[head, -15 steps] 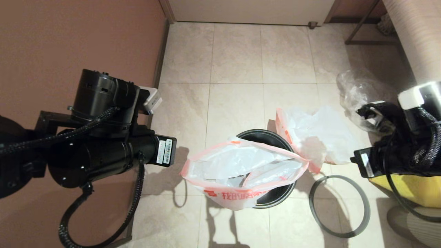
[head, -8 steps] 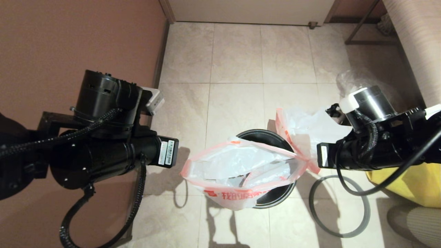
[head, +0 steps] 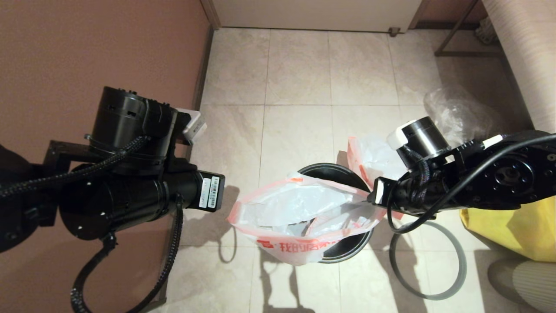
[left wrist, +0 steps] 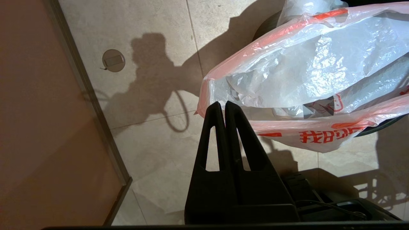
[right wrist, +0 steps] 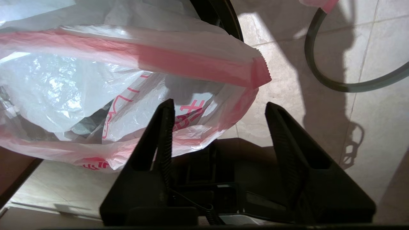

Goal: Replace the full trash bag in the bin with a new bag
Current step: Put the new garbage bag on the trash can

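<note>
The full trash bag [head: 299, 200], thin white plastic with an orange-pink edge and red characters, stands open-mouthed in the black bin [head: 330, 167]. My left gripper [left wrist: 222, 104] is shut and empty, near the left corner of the full bag's [left wrist: 303, 64] rim. My right gripper [right wrist: 219, 107] is open, just short of the right corner of the full bag [right wrist: 80, 80], with some of the plastic between its fingers. The new bag [head: 373, 156] lies on the floor behind the bin, partly hidden by my right arm [head: 478, 182].
The grey rim ring [head: 464, 265] lies flat on the tiles right of the bin. A yellow sack [head: 512, 234] stands at the right edge, and a clear bag [head: 460, 113] lies further back. A brown wall [head: 87, 43] runs along my left arm.
My right arm has swung left from beside the yellow sack to the bag's right corner, and its gripper has opened. The left arm and the bag have hardly moved.
</note>
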Motion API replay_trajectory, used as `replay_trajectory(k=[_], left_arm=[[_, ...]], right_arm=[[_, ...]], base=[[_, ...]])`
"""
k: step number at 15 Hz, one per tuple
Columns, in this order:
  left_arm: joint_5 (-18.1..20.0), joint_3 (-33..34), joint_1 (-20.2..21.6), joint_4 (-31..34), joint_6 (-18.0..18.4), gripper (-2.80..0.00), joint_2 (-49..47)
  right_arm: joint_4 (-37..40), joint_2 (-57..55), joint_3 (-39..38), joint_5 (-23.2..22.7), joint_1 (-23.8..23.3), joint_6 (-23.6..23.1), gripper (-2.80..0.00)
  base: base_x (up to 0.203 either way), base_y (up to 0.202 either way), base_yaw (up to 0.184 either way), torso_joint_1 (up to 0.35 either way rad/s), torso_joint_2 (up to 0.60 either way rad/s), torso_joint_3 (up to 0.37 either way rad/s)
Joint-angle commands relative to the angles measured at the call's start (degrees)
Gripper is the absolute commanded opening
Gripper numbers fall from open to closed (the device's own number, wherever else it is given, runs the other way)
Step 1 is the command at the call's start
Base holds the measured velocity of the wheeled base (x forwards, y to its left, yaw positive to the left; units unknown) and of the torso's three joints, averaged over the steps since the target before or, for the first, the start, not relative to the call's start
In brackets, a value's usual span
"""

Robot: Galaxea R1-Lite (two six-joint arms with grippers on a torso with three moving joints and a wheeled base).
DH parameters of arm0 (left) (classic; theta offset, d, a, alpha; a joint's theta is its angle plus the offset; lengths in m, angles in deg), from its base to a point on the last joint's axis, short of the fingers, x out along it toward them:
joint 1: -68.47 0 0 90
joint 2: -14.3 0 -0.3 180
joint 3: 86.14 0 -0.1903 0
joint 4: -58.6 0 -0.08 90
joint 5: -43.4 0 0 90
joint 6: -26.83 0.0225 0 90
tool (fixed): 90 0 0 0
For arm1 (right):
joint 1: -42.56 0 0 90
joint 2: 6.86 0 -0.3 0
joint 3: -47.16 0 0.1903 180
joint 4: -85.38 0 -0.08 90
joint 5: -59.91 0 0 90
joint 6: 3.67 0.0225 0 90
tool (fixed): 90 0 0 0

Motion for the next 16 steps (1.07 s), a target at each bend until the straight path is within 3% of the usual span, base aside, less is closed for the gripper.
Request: replay_trajectory(k=[1, 8, 9, 14, 16], left_arm=[[-0.20, 0.00, -0.01, 0.04, -0.07, -2.80, -0.03], [-0.20, 0.00, -0.35, -0.04, -0.16, -2.80, -0.43], [-0.20, 0.00, -0.35, -0.05, -0.16, -2.80, -0.47], [-0.01, -1.53, -1.29, 0.09, -0.87, -2.80, -1.56], [0.42, -2.66, -5.50, 1.10, -6.41, -2.80, -3.96]], right_arm=[[0.14, -1.15, 0.13, 0.02, -0.94, 2.41, 0.00], [-0.23, -5.37, -0.22, 0.89, -2.55, 4.95, 0.00], [-0.23, -5.71, -0.22, 0.91, -2.53, 4.93, -2.80], [-0.72, -7.20, -0.13, 3.65, -2.49, 5.08, -2.80], [-0.93, -6.97, -0.04, 3.81, -2.29, 5.08, -2.80]], base=[[0.000, 0.000, 0.000, 0.000, 0.00, 0.000], [0.000, 0.000, 0.000, 0.000, 0.00, 0.000], [0.000, 0.000, 0.000, 0.000, 0.00, 0.000], [0.000, 0.000, 0.000, 0.000, 0.00, 0.000], [0.000, 0.000, 0.000, 0.000, 0.00, 0.000]])
